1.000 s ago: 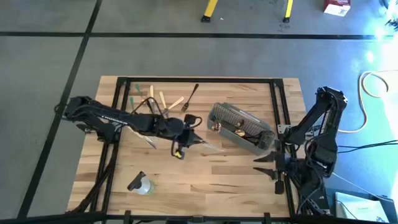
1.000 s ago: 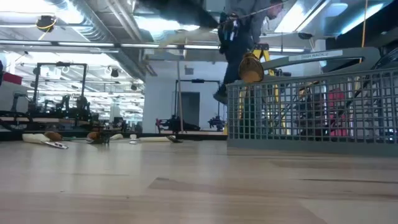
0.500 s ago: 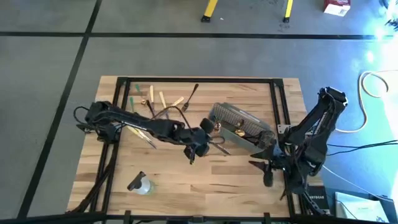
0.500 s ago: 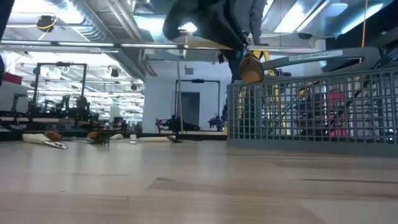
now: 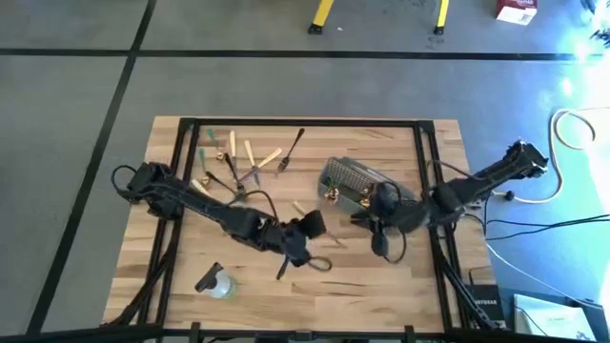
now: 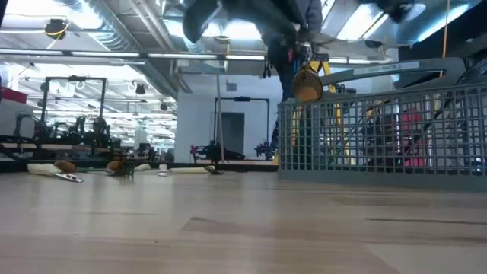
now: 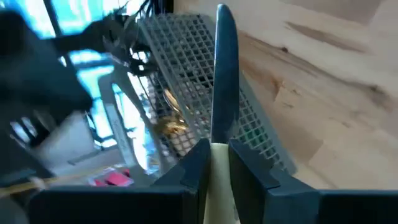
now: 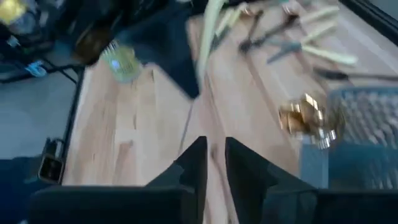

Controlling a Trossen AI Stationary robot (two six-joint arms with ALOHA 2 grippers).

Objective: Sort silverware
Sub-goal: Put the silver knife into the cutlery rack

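Note:
My left gripper [image 5: 317, 229] is over the table's middle, shut on a knife [image 7: 222, 74] with a pale handle and a dark grey blade that points at the grey wire basket [image 5: 367, 193]. My right gripper [image 8: 214, 146] hovers at the basket's near side. Its fingers stand a narrow gap apart, and only the table shows between them. Loose silverware [image 5: 243, 157], pale, black and green, lies flat on the far left of the table. A gold piece [image 6: 307, 84] sticks up out of the basket. My left gripper pinches the knife's pale handle [image 7: 215, 163] between its two fingers. The knife runs along the fingers, and its blade [image 7: 224, 62] reaches out past the fingertips toward the basket. It is held above the table, clear of the basket.
A small clear bottle [image 5: 215, 282] lies near the table's front left. The black frame rails [image 5: 426, 152] run along the table's sides. Bare wood [image 5: 362, 281] lies in front of the basket.
My left gripper has carried the knife toward the table's right edge and a little nearer, closer to the basket. My right gripper has left the table's near right corner and swung toward the far edge and the left, reaching the basket's near side.

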